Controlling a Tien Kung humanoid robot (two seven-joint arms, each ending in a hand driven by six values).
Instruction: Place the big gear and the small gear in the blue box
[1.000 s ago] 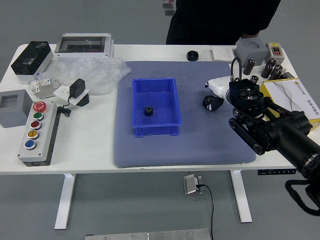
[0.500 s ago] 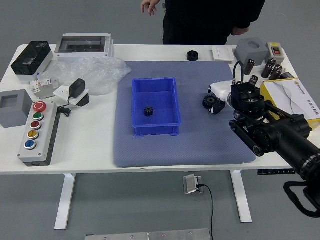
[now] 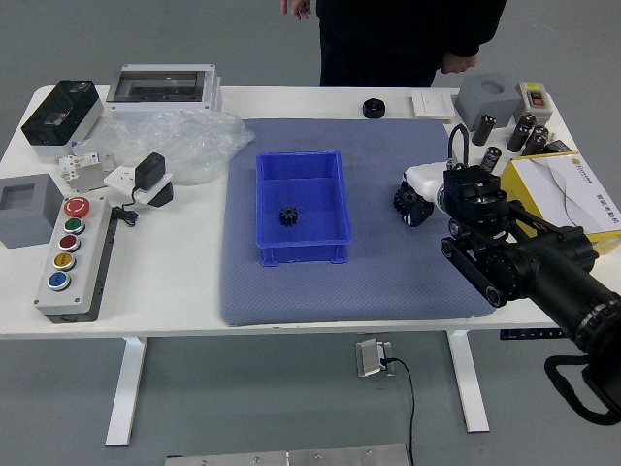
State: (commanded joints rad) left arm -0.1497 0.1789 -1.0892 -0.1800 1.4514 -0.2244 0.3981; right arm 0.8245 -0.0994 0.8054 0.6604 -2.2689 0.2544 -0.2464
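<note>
The blue box (image 3: pixel 304 251) stands on the grey-blue mat, with the small black gear (image 3: pixel 288 216) on its floor. To the box's right is the big black gear (image 3: pixel 403 199), partly covered by my right hand (image 3: pixel 415 202). That white and black hand reaches in from the right, its dark fingers curled round the gear's right side. Whether the gear touches the mat cannot be told. My left arm is out of view.
A black round part (image 3: pixel 374 108) lies at the mat's back edge. A yellow-edged box (image 3: pixel 568 194) and dark cylinders stand right; a button panel (image 3: pixel 76 257) and plastic wrap (image 3: pixel 175 141) lie left. A person stands behind the table, hands off it.
My right hand has shifted slightly left and its fingers have curled in round the big gear, which sits in about the same place. The person has moved back, and a second hand has appeared.
</note>
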